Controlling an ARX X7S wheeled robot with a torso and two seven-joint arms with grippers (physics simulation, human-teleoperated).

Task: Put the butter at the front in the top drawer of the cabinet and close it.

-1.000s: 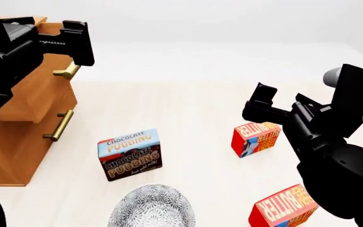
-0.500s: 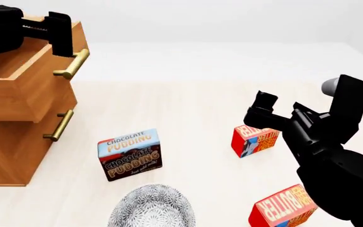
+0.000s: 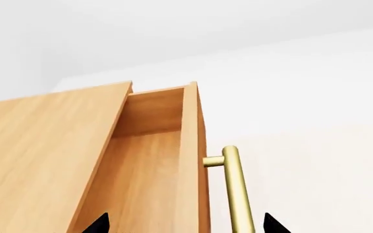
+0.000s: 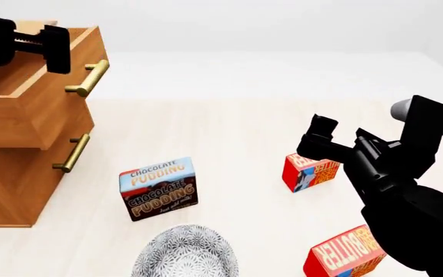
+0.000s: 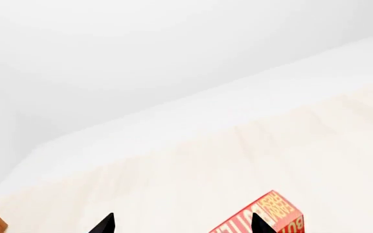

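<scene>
Near the table's right edge, your right hand (image 4: 323,134) hovers spread over the butter (image 4: 311,171); descend squarely. Left hand (image 4: 48,43) grip: open, holding nothing.

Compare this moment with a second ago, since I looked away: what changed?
The left gripper drew back off the brass handle, leaving the top drawer open. The right gripper edged toward the farther butter. Pudding box, nearer butter and bowl stayed put.

Bright, even, sharp renders; faint shadows.
</scene>
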